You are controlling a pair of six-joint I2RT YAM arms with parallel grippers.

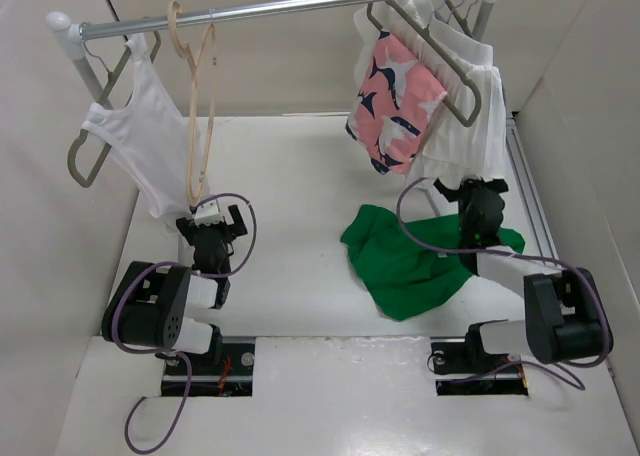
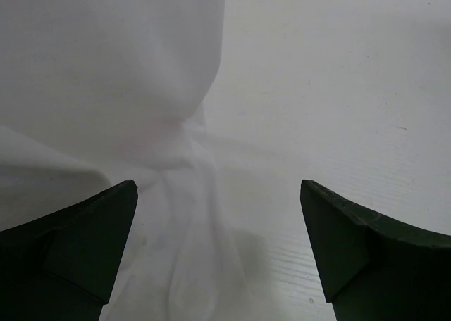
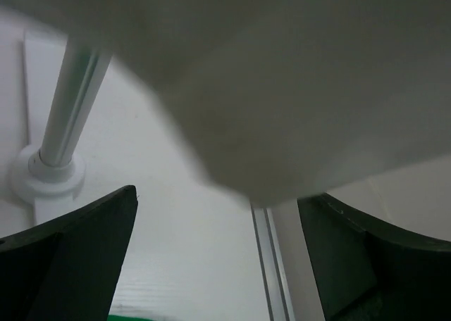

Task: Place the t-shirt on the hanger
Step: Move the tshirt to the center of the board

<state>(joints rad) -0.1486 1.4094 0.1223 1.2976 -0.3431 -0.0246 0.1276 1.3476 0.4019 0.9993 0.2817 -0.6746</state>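
Observation:
The bright green t-shirt lies crumpled on the white table, right of centre; a sliver of the t-shirt shows at the bottom edge of the right wrist view. The slim beige hanger hangs by its hook from the rail at the upper left. My left gripper is open just below the hanger's lower end, nothing between its fingers. My right gripper is open well above the table, at the hem of a hanging white garment, holding nothing.
A white tank top on a grey hanger hangs beside the beige hanger. A pink patterned garment and a white garment hang at the right of the rail. The rack post stands close by.

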